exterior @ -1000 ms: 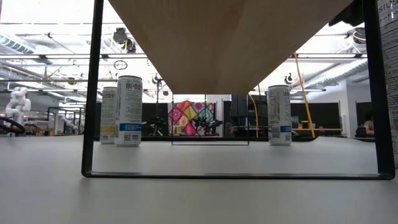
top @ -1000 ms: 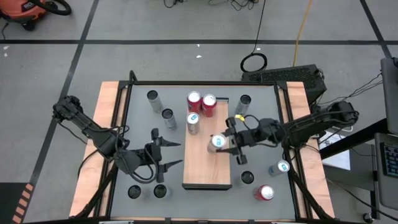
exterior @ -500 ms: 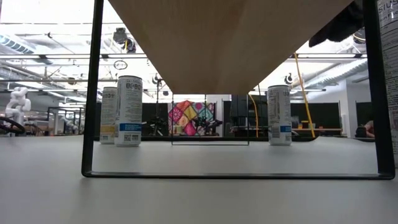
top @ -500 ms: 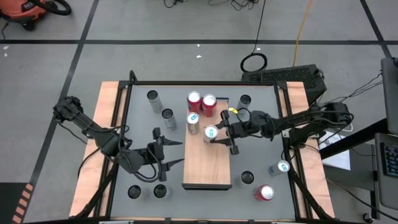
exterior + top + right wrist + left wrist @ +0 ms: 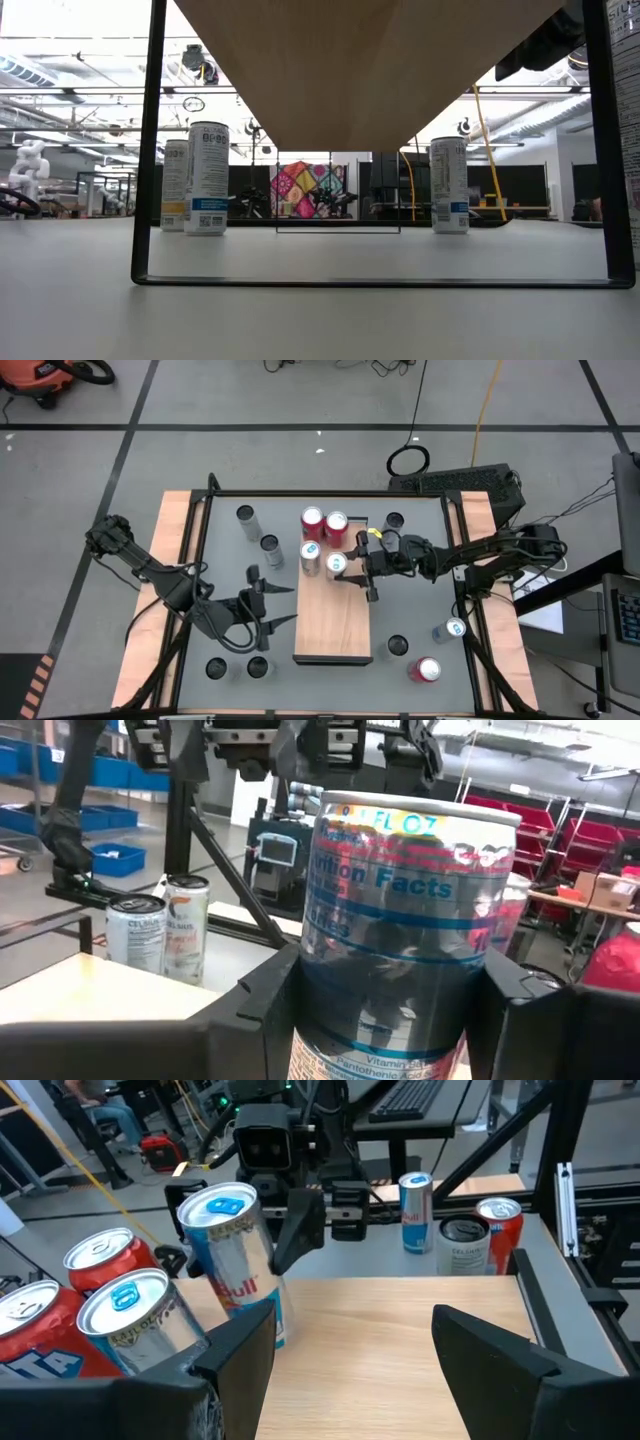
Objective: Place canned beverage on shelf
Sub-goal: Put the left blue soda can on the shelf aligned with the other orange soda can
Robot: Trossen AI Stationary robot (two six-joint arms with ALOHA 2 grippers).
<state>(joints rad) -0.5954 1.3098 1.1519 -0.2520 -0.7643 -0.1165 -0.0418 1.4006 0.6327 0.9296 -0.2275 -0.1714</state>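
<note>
Right end effector point(image 5: 350, 571) grips a silver-and-blue can point(image 5: 336, 566), its two dark fingers clamped on either side of the can's body, as the right wrist view shows with the can point(image 5: 405, 930) filling the gap between them; the can stands upright over the shelf point(image 5: 335, 630), the long wood-grain board lying along the middle of the tabletop point(image 5: 420, 610), and sits toward the shelf's far end; whether its base touches the board cannot be told; just beside it stands another silver can with a blue tab point(image 5: 311, 553), and behind these, at the shelf's far end, two red-topped cans point(image 5: 324, 522) stand side by side; the left wrist view shows the held can point(image 5: 232, 1250) upright with the right arm's fingers on it, the second silver can point(image 5: 138, 1320) and a red can point(image 5: 100, 1255) close by

Left end effector point(image 5: 272, 608) hangs off the shelf's left edge, its fingers spread apart and holding nothing, pointing toward the board

Loose cans stand around the tabletop: two silver ones point(image 5: 258, 535) toward the far left corner, two dark-topped ones point(image 5: 236, 668) at the near left corner, one dark-topped can point(image 5: 393, 521) near the far right corner, and a dark-topped, a blue-tabbed and a red can point(image 5: 427, 669) toward the near right corner
</note>
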